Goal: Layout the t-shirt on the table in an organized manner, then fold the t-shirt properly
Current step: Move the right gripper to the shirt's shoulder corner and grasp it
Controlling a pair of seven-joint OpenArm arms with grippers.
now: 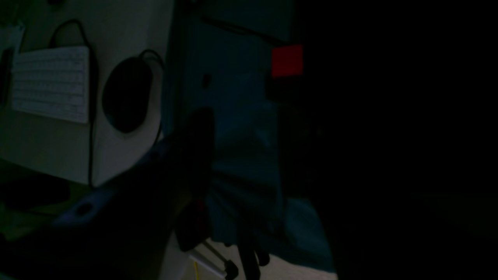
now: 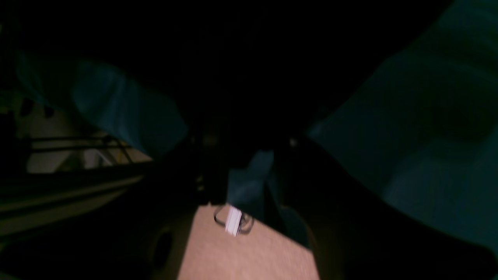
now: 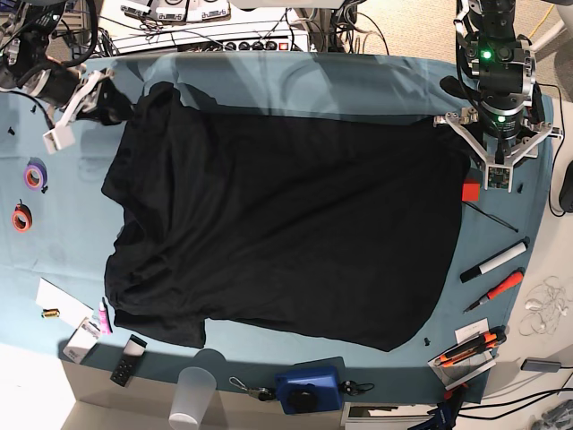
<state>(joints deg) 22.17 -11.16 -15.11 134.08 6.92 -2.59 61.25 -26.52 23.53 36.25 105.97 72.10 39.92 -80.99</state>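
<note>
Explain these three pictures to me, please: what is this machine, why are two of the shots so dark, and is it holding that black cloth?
It is a robot with two arms working over a table covered in teal cloth. The bright picture looks down from above. The two dark ones come from small cameras on the arms' wrists, with the black fabric filling much of their view.

The black cloth is a t-shirt, spread nearly flat. The left gripper hangs open at the shirt's edge, holding nothing. The right gripper sits at the opposite corner by a sleeve; whether it grips the fabric is unclear.

Around the edges lie rolls of tape, markers and a clear cup.
</note>
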